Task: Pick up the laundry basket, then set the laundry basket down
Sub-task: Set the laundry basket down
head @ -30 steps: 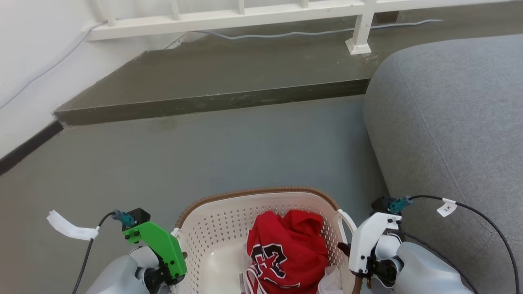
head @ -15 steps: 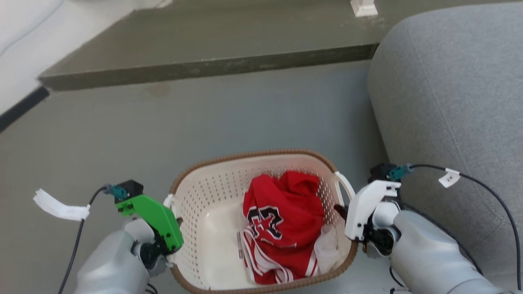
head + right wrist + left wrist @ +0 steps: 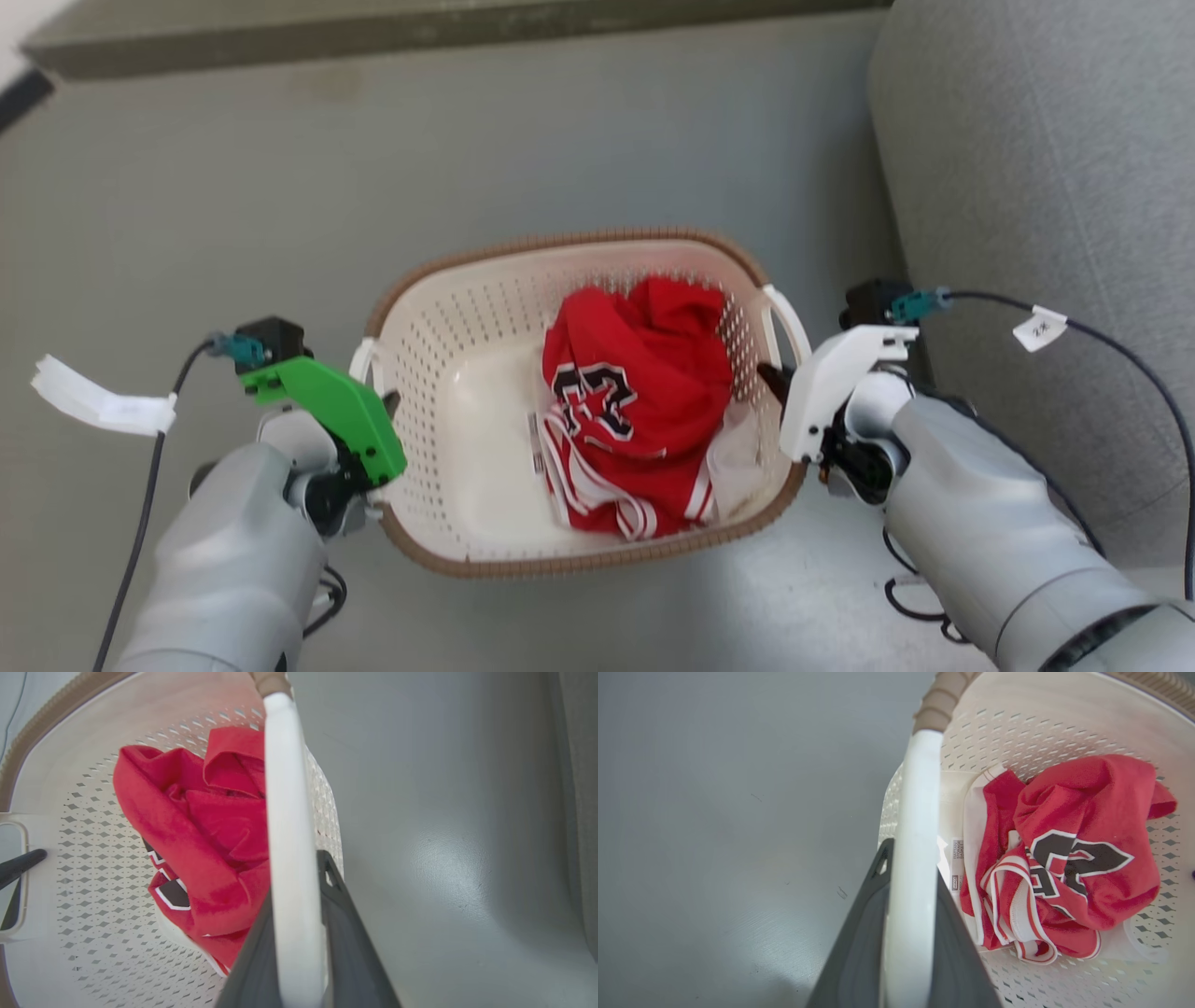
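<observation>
Flanking the laundry basket (image 3: 448, 317), left fingers (image 3: 859, 952) and right fingers (image 3: 355, 961) each pinch 1 handle (image 3: 915, 812).

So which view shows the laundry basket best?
The head view: the laundry basket whole, brown rim, both handles, red jersey inside. The left wrist view shows one white handle clamped by the left gripper plus some interior; the right wrist view likewise, with the right gripper.

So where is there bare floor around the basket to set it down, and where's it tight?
Widest free patch: grey floor between the laundry basket and the dark step. More bare floor lies left of the left gripper, apart from its tagged cable. Crowded: the narrow strip between the right gripper and the grey sofa.
</observation>
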### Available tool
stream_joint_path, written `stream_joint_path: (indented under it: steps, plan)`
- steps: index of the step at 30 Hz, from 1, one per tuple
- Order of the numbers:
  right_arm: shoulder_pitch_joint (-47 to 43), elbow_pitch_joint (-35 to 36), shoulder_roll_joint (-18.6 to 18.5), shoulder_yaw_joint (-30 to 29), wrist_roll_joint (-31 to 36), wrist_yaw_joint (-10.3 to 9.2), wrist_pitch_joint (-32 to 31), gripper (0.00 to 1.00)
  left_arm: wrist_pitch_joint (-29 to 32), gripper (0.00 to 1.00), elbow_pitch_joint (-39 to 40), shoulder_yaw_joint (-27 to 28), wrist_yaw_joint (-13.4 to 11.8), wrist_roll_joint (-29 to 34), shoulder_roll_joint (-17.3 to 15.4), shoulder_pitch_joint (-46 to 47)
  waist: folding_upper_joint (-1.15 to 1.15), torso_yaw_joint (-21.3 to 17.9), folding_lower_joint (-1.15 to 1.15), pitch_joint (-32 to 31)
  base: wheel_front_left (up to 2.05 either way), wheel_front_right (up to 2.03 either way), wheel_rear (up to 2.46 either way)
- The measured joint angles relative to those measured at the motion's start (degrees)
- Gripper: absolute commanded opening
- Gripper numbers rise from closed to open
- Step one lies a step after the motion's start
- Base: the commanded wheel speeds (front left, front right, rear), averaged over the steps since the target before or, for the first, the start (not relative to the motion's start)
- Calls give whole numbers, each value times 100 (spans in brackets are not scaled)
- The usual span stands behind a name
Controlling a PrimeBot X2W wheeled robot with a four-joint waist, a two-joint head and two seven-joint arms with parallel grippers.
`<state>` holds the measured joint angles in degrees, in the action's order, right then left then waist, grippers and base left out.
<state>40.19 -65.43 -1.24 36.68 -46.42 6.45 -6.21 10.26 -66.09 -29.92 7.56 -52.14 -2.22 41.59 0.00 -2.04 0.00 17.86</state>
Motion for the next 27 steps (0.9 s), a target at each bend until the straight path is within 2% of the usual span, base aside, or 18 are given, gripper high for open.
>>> stream_joint_path:
  steps: [27]
  plan:
    - [1207, 74, -112, -23, 247, -51, 892, 0, -840, 0, 171, -31, -10, 325, -74, 1183, 0, 34, 1, 1979, 0, 0, 0]
